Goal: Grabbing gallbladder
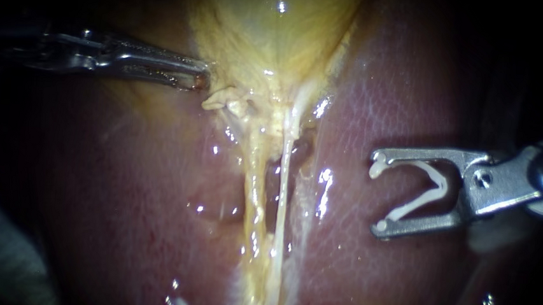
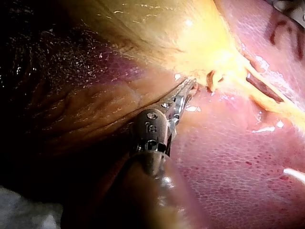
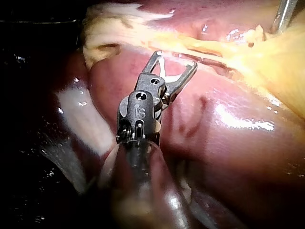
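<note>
Gallbladder (image 1: 274,25): a yellow, glistening sac at the top middle of the endoscope view, narrowing downward to a neck between two lobes of liver (image 1: 384,96).
Left instrument (image 1: 200,77): comes in from the left and lies almost level. Its tips are right at the gallbladder's lower left edge, just above a small pale tag of tissue (image 1: 227,99).
Left jaws: a thin gap shows between them along their length. From here I see no tissue caught in them.
Left wrist view: the same instrument (image 2: 190,87) points its tips at the spot where the yellow gallbladder (image 2: 181,33) meets the pink liver.
Right instrument (image 1: 378,192): comes in from the right and hangs over the right lobe, well apart from the gallbladder.
Right jaws: spread wide and carrying a white clip (image 1: 416,203), with one clip leg lying against each jaw.
Right wrist view: the spread jaws (image 3: 175,59) and the clip (image 3: 161,64) face the yellow strip ahead without touching it.
Tubes (image 1: 254,189): two pale strands run down from the neck side by side, with a dark slit between them.
</note>
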Controlling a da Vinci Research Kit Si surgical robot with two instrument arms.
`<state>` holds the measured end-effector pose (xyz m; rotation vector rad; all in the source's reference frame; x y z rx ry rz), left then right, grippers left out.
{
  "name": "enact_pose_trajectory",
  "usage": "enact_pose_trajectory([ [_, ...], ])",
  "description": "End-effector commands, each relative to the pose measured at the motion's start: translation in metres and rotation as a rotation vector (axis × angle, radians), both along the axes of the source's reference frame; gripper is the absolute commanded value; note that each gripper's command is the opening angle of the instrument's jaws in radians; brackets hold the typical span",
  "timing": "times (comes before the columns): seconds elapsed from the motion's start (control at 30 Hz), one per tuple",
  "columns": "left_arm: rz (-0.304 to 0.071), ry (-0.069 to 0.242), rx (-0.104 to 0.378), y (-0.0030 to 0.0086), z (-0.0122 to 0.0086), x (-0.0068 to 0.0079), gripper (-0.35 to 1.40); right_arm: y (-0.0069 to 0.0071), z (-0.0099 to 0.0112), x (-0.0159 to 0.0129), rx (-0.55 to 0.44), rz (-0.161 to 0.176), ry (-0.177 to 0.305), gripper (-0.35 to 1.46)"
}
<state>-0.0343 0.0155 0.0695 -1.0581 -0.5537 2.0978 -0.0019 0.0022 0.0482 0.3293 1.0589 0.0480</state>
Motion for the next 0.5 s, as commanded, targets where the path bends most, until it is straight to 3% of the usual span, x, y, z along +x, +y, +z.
enact_pose_trajectory([
  [0.03,0.001,-0.001,0.0,0.0,0.0,0.0,-0.35,0.0,0.0,0.0,0.0,0.0,0.0,0.48],
  [0.27,-0.002,0.0,0.003,0.0,-0.0014,0.0005,-0.35,0.0,0.0,0.0,0.0,0.0,0.0,0.48],
  [0.43,-0.01,-0.011,0.011,-0.0002,-0.0042,0.0008,-0.35,0.0,0.0,0.0,0.0,0.0,0.0,0.48],
  [0.5,-0.012,-0.015,0.014,-0.0003,-0.0052,0.0008,-0.25,0.0,0.0,0.0,0.0,0.0,0.0,0.48],
])
